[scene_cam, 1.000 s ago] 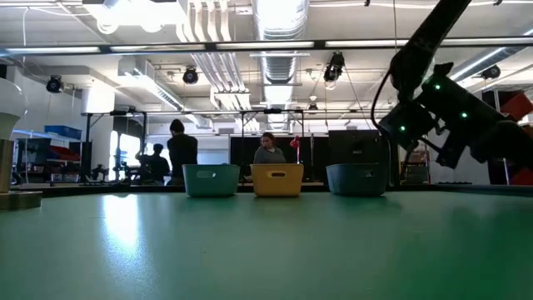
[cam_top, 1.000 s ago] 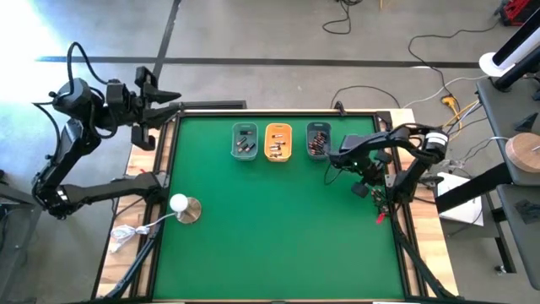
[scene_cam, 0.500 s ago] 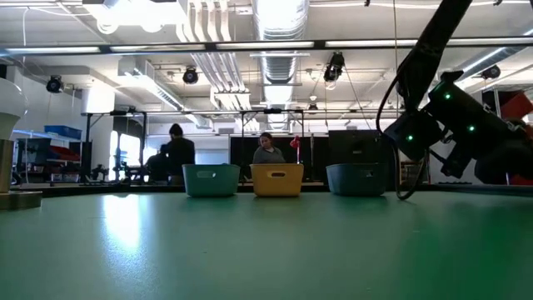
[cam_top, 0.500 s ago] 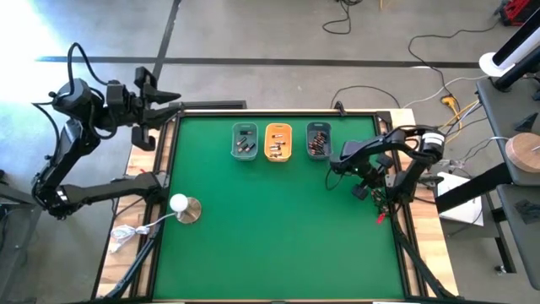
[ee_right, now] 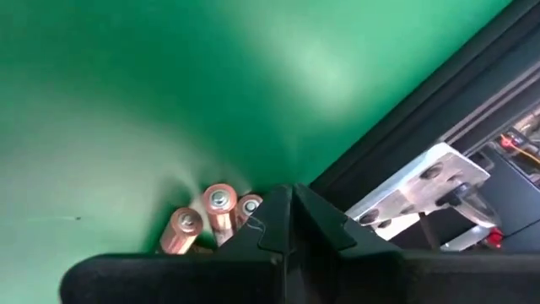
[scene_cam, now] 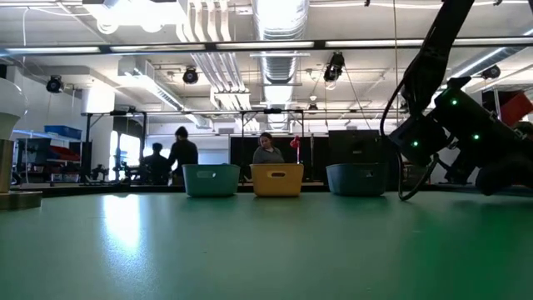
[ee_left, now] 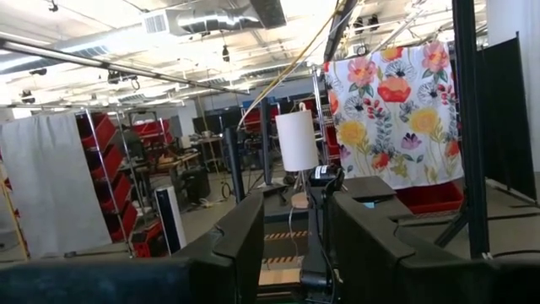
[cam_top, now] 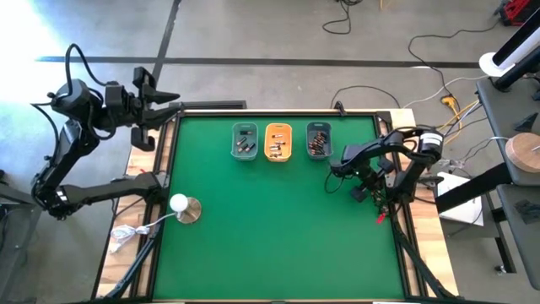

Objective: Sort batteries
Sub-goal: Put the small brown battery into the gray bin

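Three copper-coloured batteries lie close together on the green table, right by the tips of my right gripper. That gripper is shut, slants down over the table's right part, and has nothing between its fingers. More batteries lie in three small trays at the far edge: teal, orange and grey. My left gripper waits raised beyond the far left corner, open and with nothing between its fingers. My right gripper has its shut fingertips right next to the nearest battery, coming from above at a slant. I cannot tell whether they touch it, since the fingers themselves cover that spot.
A white ball on a round base stands near the table's left edge, its cord trailing off the table. The black table frame and a metal bracket run close beside my right gripper. People stand in the room beyond the far edge.
My right gripper has sunk toward the table and drifted a little toward the near right, away from the grey tray, rolling about its own pointing line. It has stayed shut.
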Controlling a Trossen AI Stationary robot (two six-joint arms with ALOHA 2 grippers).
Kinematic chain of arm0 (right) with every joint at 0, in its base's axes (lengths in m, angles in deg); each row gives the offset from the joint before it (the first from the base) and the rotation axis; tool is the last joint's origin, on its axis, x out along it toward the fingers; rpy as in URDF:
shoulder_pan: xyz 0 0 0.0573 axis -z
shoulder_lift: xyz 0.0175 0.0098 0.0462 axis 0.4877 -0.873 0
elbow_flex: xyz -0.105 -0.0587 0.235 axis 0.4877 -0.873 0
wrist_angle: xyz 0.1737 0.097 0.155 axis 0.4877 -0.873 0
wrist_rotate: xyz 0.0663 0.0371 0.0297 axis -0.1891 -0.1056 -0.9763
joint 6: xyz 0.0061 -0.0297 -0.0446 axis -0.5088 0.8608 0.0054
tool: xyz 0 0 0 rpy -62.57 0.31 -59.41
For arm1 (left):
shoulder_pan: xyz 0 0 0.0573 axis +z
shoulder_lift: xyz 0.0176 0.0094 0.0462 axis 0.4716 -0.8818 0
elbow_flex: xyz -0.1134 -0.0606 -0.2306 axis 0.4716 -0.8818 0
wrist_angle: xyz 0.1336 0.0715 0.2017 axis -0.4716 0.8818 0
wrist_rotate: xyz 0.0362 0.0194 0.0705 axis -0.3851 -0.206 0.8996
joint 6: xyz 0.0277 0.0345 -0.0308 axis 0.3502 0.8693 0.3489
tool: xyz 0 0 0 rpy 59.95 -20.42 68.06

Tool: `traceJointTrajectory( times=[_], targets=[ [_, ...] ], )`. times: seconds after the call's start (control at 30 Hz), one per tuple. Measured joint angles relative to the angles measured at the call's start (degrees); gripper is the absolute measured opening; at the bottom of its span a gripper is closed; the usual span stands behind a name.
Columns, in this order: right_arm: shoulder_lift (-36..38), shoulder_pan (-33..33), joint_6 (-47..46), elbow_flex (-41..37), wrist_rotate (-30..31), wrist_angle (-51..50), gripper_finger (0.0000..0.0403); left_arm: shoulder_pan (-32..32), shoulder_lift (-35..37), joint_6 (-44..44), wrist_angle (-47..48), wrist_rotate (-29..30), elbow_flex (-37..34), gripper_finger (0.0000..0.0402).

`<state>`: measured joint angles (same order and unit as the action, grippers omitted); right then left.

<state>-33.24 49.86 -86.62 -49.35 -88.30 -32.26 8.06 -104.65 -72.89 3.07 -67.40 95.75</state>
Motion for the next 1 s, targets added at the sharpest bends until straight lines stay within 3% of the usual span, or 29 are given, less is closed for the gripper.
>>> traceJointTrajectory(
  times=[0.43, 0.6, 0.8, 1.0],
  targets=[
    [1.1, -8.1, -4.5, 1.7, -8.3, 0.5, 0.0009, 0.0, 0.2, 0.6, 0.2, 0.0, 0.0, 0.0117],
    [1.6, -10.8, -8.1, 3.1, -8.6, 0.5, 0.0009, 0.0, 0.2, 0.6, 0.3, 0.0, 0.0, 0.0117],
    [5.8, -14.2, -15.1, 9.8, -8.1, 0.0, 0.0011, 0.0, 0.2, 0.6, 0.3, 0.0, 0.0, 0.0117],
    [8.8, -21.7, -20.3, 16.9, -7.1, 0.5, 0.0025, 0.0, 0.2, 0.6, 0.4, 0.0, 0.0, 0.0117]
  ],
)
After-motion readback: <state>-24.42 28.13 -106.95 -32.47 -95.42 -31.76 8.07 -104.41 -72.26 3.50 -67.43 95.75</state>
